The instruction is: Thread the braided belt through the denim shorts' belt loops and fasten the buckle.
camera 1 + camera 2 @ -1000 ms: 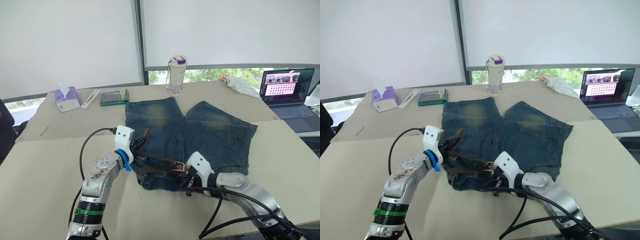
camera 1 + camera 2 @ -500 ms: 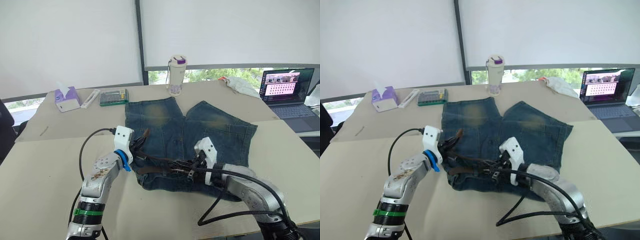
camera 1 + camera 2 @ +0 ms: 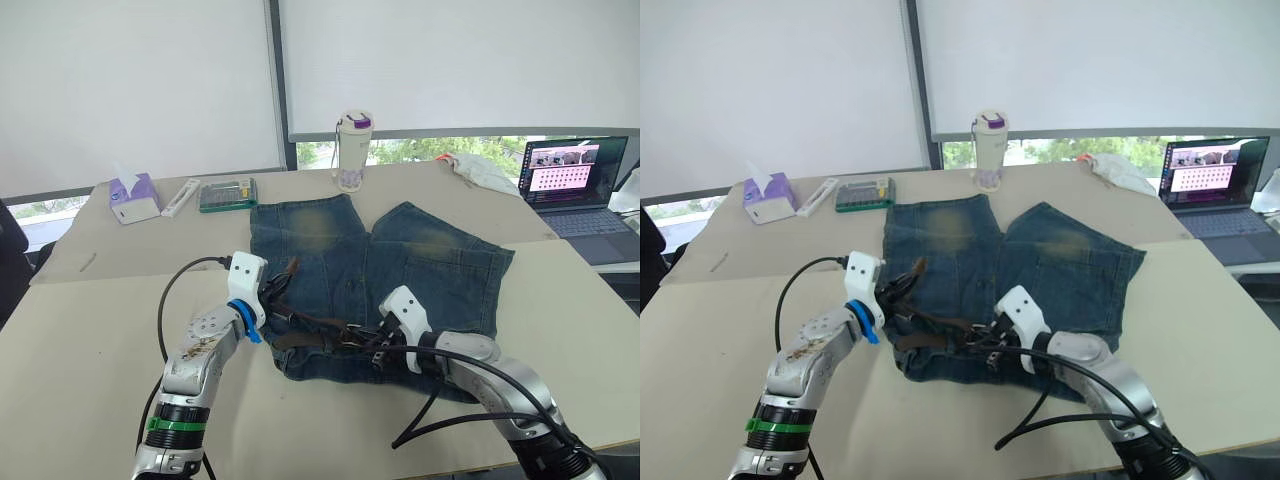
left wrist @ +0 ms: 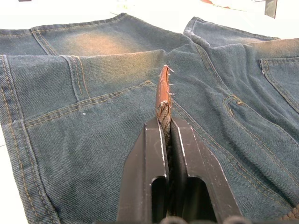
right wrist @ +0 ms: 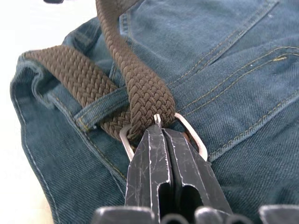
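The denim shorts (image 3: pixel 420 260) lie flat on the table with the waistband toward me. The braided belt (image 3: pixel 315 322) runs along that waistband between my two grippers. My left gripper (image 3: pixel 278 292) is shut on the belt's free end, and the brown leather tip (image 4: pixel 163 88) sticks out past its fingers (image 4: pixel 152 144). My right gripper (image 3: pixel 372 347) is shut on the buckle (image 5: pixel 196 142), where the braid (image 5: pixel 140 88) folds around the silvery frame. Beside it, the strap passes under a belt loop (image 5: pixel 100 113).
At the back of the table stand a white bottle with a purple lid (image 3: pixel 353 151), a tissue box (image 3: pixel 133 198), a green case (image 3: pixel 228 193) and a white stick-like item (image 3: pixel 181 196). A laptop (image 3: pixel 575 180) sits far right, with a crumpled white cloth (image 3: pixel 478 170) near it.
My right gripper lifted and swung right with the buckle half a second ago, then came back down to the left onto the waistband. The left gripper has held still.
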{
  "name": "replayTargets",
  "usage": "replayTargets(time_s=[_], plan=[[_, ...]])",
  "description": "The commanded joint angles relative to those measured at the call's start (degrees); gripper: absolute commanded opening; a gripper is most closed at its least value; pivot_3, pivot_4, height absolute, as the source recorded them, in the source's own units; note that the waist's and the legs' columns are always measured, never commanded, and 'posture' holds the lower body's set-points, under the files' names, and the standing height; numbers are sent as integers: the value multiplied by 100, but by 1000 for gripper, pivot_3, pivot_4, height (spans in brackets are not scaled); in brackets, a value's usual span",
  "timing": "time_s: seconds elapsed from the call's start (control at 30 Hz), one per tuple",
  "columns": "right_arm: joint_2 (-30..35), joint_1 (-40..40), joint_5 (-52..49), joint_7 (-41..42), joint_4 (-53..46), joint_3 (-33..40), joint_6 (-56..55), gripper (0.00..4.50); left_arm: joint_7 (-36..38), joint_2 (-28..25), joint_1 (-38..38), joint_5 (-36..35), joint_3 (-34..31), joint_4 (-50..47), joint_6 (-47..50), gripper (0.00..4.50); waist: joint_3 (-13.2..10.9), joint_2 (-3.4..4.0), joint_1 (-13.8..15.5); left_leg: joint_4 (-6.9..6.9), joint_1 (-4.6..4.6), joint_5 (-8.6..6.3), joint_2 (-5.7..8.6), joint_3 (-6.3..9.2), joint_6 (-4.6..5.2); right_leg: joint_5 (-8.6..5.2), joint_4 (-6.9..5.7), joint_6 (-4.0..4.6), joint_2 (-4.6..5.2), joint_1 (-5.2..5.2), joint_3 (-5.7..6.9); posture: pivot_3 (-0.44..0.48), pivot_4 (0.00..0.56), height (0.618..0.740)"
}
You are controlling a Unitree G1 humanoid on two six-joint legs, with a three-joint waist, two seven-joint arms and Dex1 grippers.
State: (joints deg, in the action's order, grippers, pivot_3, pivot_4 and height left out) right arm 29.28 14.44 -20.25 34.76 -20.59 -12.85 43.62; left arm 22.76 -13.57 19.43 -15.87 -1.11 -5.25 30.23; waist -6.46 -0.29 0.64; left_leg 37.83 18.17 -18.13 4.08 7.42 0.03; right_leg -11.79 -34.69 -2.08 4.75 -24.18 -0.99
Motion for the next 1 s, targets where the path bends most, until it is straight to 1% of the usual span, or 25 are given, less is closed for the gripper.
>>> replayTargets(time_s=[0.03, 0.17, 0.27, 0.4, 0.57, 0.8, 1.0], plan=[[93, 60, 255, 27, 197, -188, -24, 37, -24, -43, 64, -6, -101, -109, -159, 0, 0, 0, -2, 0, 0, 0, 0, 0, 0, 0, 0, 0, 0, 0, 0, 0, 150, 740], [158, 192, 452, 45, 389, -340, 98, 37, -76, -20, 53, -56, -187, -188, -172, 0, 0, 0, 0, 0, -3, 0, 0, 0, -1, 0, 0, 0, 0, 3, 0, 0, 150, 740], [234, 263, 592, 69, 500, -499, 223, 37, -192, 4, 37, -137, -379, -296, -174, 0, 1, 0, 3, 0, -4, 0, 0, 0, -1, 0, 0, 0, 0, 5, 0, 0, 150, 740], [308, 265, 617, 194, 481, -660, 324, 37, -809, 127, 135, -338, -1095, -205, -111, 0, 3, -2, 0, 0, -6, 0, -1, 1, -1, 0, 0, 0, 0, 5, 0, 0, 150, 740], [455, 196, 586, 489, 317, -833, 345, 37, -1266, 215, 182, -496, -1413, -49, 51, 0, 4, -3, 0, -1, -6, 0, -2, 1, -2, 0, 0, 0, -1, 4, 0, 0, 150, 740], [585, 247, 706, 637, 346, -945, 311, 37, -1363, 251, 101, -580, -1296, -116, 84, 0, 8, -11, -11, -4, -9, 0, -5, 2, -7, 0, 1, 1, -6, 4, 0, 0, 150, 740], [630, 373, 885, 698, 573, -1134, 425, 37, -1096, 343, 239, -866, -1025, -395, 180, 0, 17, -20, -6, -4, -10, 0, -5, 2, -7, 0, 3, 1, -5, 7, 0, 0, 150, 740]])
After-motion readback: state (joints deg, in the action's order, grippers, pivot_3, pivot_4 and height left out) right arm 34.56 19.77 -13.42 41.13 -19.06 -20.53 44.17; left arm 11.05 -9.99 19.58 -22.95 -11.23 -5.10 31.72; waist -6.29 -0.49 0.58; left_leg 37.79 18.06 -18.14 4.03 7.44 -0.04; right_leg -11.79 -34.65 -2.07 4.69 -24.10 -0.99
